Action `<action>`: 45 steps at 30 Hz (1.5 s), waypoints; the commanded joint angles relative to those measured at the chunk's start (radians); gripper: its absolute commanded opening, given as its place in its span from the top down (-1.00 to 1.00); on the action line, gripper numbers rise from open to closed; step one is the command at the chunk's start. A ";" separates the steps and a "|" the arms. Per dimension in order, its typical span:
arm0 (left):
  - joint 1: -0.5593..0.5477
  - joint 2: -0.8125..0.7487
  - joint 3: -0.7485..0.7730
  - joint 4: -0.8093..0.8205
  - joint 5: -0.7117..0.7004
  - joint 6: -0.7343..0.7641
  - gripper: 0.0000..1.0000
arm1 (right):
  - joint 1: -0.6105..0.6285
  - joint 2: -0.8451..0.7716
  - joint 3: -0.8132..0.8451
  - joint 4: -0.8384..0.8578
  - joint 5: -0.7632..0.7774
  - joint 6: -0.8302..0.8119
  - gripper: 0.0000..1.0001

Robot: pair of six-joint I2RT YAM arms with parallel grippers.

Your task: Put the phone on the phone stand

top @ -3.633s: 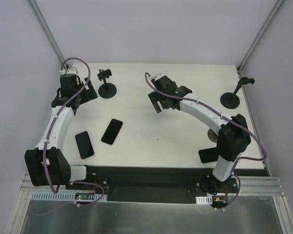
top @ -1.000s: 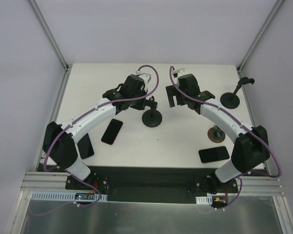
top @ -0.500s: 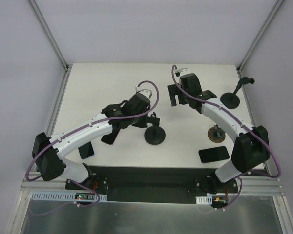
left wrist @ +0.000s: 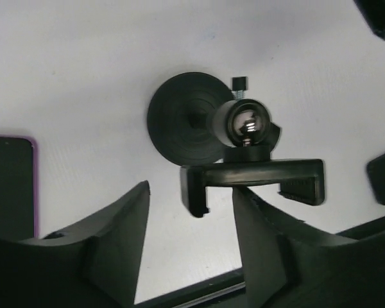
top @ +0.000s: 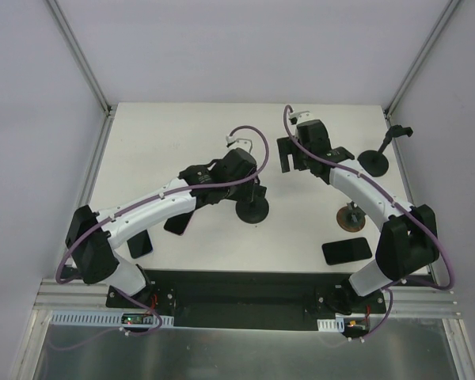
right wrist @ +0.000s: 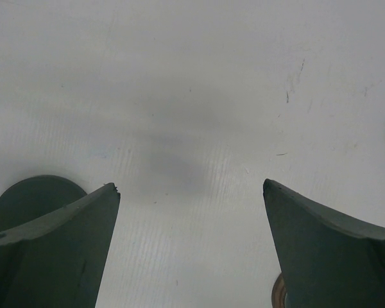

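1. The first phone (top: 347,250) lies flat by the near edge, toward the right corner.
2. The second phone (top: 138,238) lies flat toward the near-left corner.
3. The third phone (top: 176,224), purple-edged, lies partly under the left arm.
4. The phone stand (top: 252,208) stands upright mid-table. The left gripper (left wrist: 190,192) hangs over its clamp with fingers spread, pinching nothing.
5. The right gripper (right wrist: 190,186) hovers nearer the far edge, fingers wide apart.
6. The spare stand (top: 374,161) stands by the right edge.
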State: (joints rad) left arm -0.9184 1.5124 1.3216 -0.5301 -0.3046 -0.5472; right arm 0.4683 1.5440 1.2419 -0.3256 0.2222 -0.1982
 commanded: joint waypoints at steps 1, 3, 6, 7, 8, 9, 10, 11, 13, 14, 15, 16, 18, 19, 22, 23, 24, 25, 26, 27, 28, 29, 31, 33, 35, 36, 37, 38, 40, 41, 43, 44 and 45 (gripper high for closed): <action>-0.016 -0.064 0.027 0.068 0.004 0.003 -0.60 | -0.019 -0.047 -0.010 0.037 -0.024 0.023 -0.92; -0.014 -0.136 -0.016 0.077 0.008 0.035 -0.98 | -0.025 -0.048 -0.012 0.037 -0.033 0.023 -0.92; 0.003 -0.262 -0.082 0.085 0.064 0.119 -0.98 | -0.031 -0.053 -0.016 0.037 -0.046 0.025 -0.92; 0.019 -0.300 -0.102 0.085 0.118 0.134 -0.98 | -0.034 -0.055 -0.018 0.036 -0.049 0.025 -0.92; 0.044 -0.335 -0.148 0.081 0.172 0.144 -0.98 | -0.037 -0.059 -0.018 0.037 -0.058 0.026 -0.92; 0.144 -0.400 -0.174 0.064 0.243 0.144 -0.98 | -0.040 -0.064 -0.022 0.037 -0.060 0.026 -0.92; 0.208 -0.425 -0.199 0.052 0.403 0.141 -0.98 | -0.042 -0.067 -0.024 0.037 -0.063 0.028 -0.92; 0.267 -0.443 -0.247 0.033 0.453 0.130 -0.98 | -0.043 -0.070 -0.025 0.037 -0.067 0.028 -0.92; 0.439 -0.481 -0.283 -0.020 0.542 0.150 -0.98 | -0.049 -0.078 -0.030 0.037 -0.070 0.031 -0.92; 0.484 -0.477 -0.291 -0.051 0.568 0.195 -0.98 | -0.051 -0.079 -0.030 0.037 -0.075 0.031 -0.92; 0.509 -0.451 -0.288 -0.079 0.546 0.217 -0.98 | -0.051 -0.084 -0.032 0.037 -0.078 0.032 -0.92; 0.536 -0.428 -0.277 -0.137 0.527 0.237 -0.98 | -0.053 -0.085 -0.036 0.037 -0.081 0.033 -0.92; 0.558 -0.320 -0.237 -0.186 0.515 0.297 -0.98 | -0.056 -0.091 -0.039 0.039 -0.086 0.033 -0.92; 0.566 -0.276 -0.220 -0.238 0.503 0.315 -0.98 | -0.057 -0.093 -0.039 0.037 -0.084 0.033 -0.92; 0.575 -0.118 -0.174 -0.266 0.460 0.381 -0.99 | -0.062 -0.104 -0.048 0.036 -0.087 0.029 -0.92; 0.575 -0.083 -0.154 -0.277 0.441 0.391 -0.98 | -0.065 -0.108 -0.048 0.036 -0.087 0.028 -0.92; 0.576 -0.023 -0.148 -0.278 0.406 0.403 -0.98 | -0.066 -0.110 -0.051 0.037 -0.084 0.028 -0.92; 0.576 0.006 -0.142 -0.277 0.380 0.415 -0.98 | -0.071 -0.113 -0.052 0.039 -0.086 0.026 -0.92; 0.576 0.035 -0.124 -0.281 0.371 0.426 -0.98 | -0.072 -0.116 -0.056 0.039 -0.087 0.028 -0.92; 0.576 0.084 -0.114 -0.280 0.390 0.440 -0.98 | -0.077 -0.116 -0.058 0.037 -0.092 0.029 -0.92; 0.576 0.104 -0.108 -0.281 0.392 0.463 -0.98 | -0.080 -0.116 -0.059 0.040 -0.101 0.031 -0.92; 0.576 0.126 -0.089 -0.281 0.392 0.470 -0.98 | -0.082 -0.113 -0.059 0.045 -0.104 0.031 -0.92; 0.576 0.164 -0.078 -0.283 0.388 0.507 -0.98 | -0.085 -0.107 -0.058 0.049 -0.115 0.036 -0.92; 0.581 0.189 -0.074 -0.286 0.374 0.524 -0.98 | -0.085 -0.096 -0.055 0.049 -0.122 0.036 -0.92; 0.590 0.204 -0.081 -0.280 0.366 0.538 -0.98 | -0.083 -0.085 -0.050 0.049 -0.126 0.037 -0.92; 0.604 0.218 -0.082 -0.278 0.369 0.538 -0.98 | -0.085 -0.082 -0.050 0.049 -0.126 0.037 -0.92; 0.612 0.226 -0.082 -0.268 0.374 0.538 -0.98 | -0.083 -0.079 -0.048 0.048 -0.126 0.037 -0.92; 0.621 0.235 -0.082 -0.263 0.393 0.538 -0.98 | -0.085 -0.076 -0.047 0.049 -0.129 0.039 -0.92; 0.644 0.273 -0.075 -0.263 0.404 0.538 -0.98 | -0.085 -0.071 -0.044 0.049 -0.135 0.039 -0.92; 0.647 0.284 -0.071 -0.260 0.409 0.558 -0.98 | -0.085 -0.067 -0.042 0.048 -0.142 0.042 -0.92; 0.659 0.313 -0.067 -0.260 0.426 0.564 -0.98 | -0.085 -0.062 -0.038 0.049 -0.156 0.043 -0.92; 0.661 0.336 -0.059 -0.261 0.436 0.569 -0.98 | -0.083 -0.059 -0.038 0.051 -0.159 0.045 -0.92; 0.662 0.347 -0.053 -0.263 0.446 0.570 -0.98 | -0.085 -0.056 -0.036 0.048 -0.162 0.046 -0.92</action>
State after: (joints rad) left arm -0.2661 1.8153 1.2255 -0.7673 0.1017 -0.0200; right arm 0.3878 1.4742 1.1824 -0.3141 0.0933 -0.1684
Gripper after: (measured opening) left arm 0.992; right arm 0.961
